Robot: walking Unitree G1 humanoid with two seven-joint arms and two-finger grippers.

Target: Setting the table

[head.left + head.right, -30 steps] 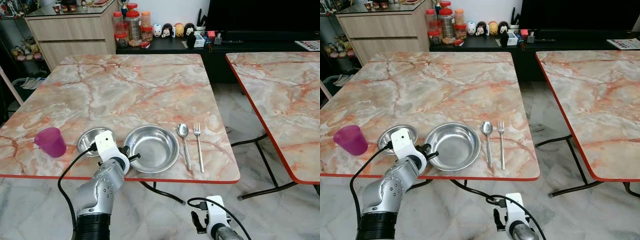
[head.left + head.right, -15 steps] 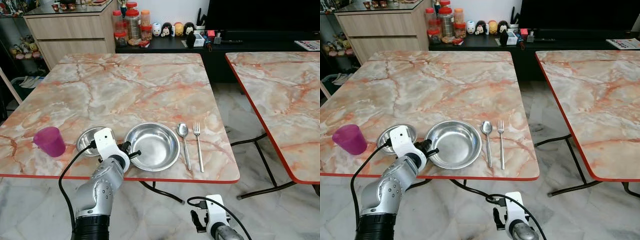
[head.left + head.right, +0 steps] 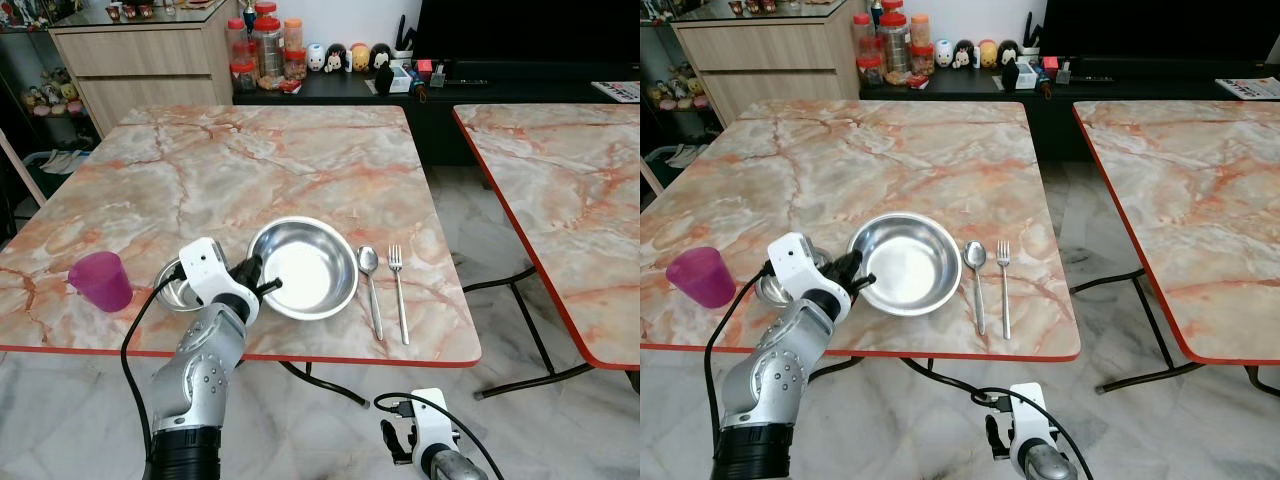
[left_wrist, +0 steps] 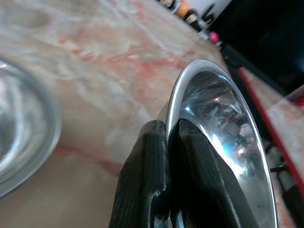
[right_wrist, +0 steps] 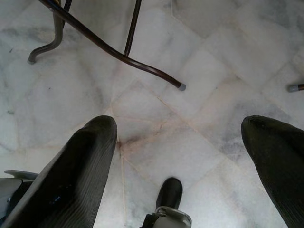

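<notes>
No words or numbers can be read anywhere; the labels on the red-lidded plastic jars (image 3: 265, 45) at the back are too small to make out.

I see the marble table (image 3: 300, 170) carrying a purple cup (image 3: 100, 281), small steel bowl (image 3: 178, 289), spoon (image 3: 370, 288) and fork (image 3: 398, 292); a second table (image 3: 560, 190) stands apart.

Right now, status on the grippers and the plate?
Left gripper shut on steel plate rim, plate tilted. Right gripper open, idle over floor. Small bowl, spoon close by.
</notes>
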